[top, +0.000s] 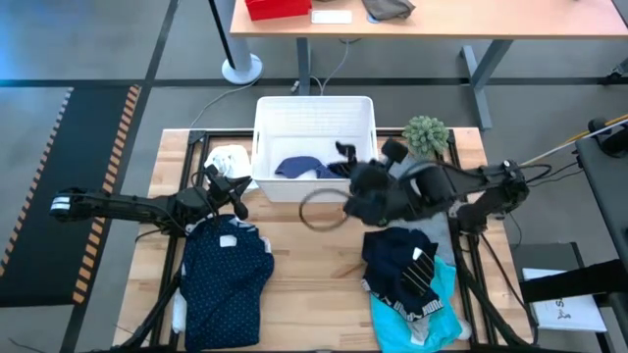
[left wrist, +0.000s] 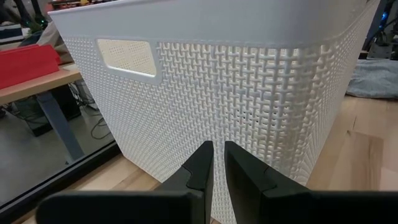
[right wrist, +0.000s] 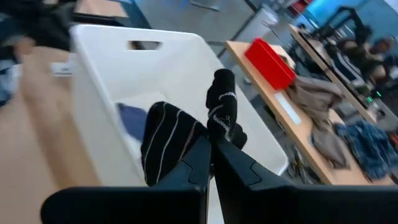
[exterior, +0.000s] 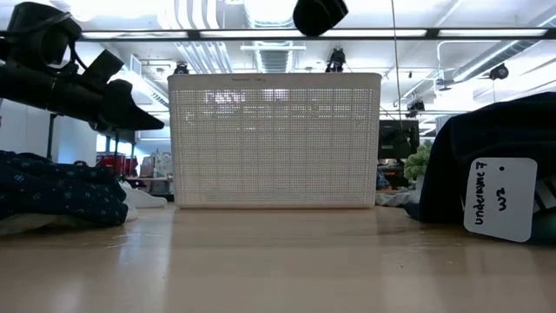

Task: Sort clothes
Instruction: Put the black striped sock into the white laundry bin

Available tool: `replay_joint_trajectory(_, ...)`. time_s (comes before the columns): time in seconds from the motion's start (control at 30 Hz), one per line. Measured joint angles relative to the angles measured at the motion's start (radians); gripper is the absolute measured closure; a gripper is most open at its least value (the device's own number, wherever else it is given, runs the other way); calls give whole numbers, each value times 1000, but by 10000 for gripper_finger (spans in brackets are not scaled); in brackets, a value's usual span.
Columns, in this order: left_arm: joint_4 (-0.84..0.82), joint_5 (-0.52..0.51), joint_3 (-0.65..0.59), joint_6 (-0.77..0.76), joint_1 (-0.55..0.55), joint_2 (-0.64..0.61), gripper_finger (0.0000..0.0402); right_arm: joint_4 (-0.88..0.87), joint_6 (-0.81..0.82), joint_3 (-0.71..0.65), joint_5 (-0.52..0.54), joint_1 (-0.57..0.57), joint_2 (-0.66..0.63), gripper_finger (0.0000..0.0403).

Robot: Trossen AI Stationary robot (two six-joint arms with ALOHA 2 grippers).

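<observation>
Pinched between the right gripper's (right wrist: pixel 211 155) jaws, a dark striped garment (right wrist: pixel 171 146) is held above the white basket (top: pixel 314 123). Left gripper (left wrist: pixel 217 165) jaws are nearly pressed together, apparently empty, beside the basket.

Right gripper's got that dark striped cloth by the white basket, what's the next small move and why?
Probably carry it further over the white slatted plastic basket, then open. The right gripper is shut on the dark striped cloth, which hangs at the basket's near rim.
</observation>
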Motion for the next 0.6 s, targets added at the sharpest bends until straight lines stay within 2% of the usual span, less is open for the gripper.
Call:
replay_joint_trajectory(0.1, 0, 0, 0, 0, 0, 0, 374, 10, -3, 1, -26, -67, 0, 403)
replay_joint_trajectory(0.3, 0, 0, 0, 0, 0, 0, 374, 64, -95, -30, -173, -207, 0, 403)
replay_joint_trajectory(0.6, 0, 0, 0, 0, 0, 0, 374, 203, -220, -67, -475, -410, 6, 403)
